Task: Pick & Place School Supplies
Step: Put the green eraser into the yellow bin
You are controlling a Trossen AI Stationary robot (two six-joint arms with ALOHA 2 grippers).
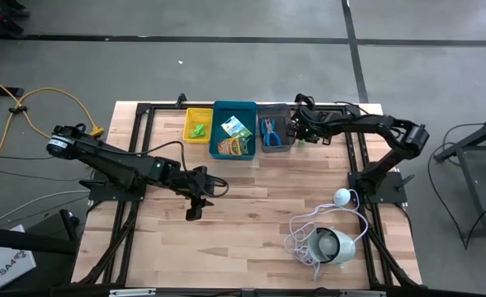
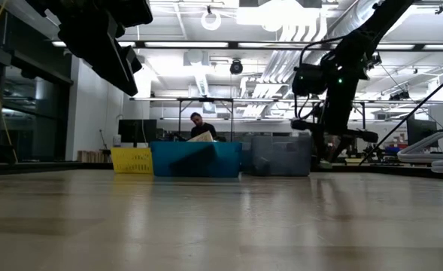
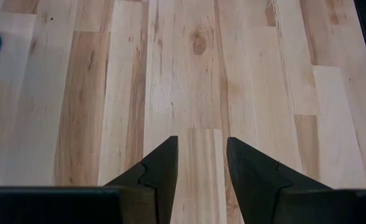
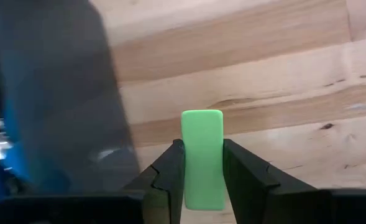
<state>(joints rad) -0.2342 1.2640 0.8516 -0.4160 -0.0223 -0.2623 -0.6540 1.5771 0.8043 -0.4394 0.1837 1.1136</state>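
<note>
Green stub (image 4: 202,158), clamped between the right gripper's (image 4: 202,186) fingers beside the grey bin (image 1: 277,136), long axis pointing forward along them. Left gripper (image 3: 201,168), narrowly parted and empty, hangs over the table (image 1: 259,206).

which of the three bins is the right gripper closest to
The grey bin, at the right end of the row. The right gripper sits just beside it, clamping a green piece; the blue bin and yellow bin lie farther left.

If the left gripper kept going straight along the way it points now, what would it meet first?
The left gripper, fingers apart and empty, points down at the bare wooden table. Nothing lies between, so it would probably meet the tabletop first; how far off is unclear.
</note>
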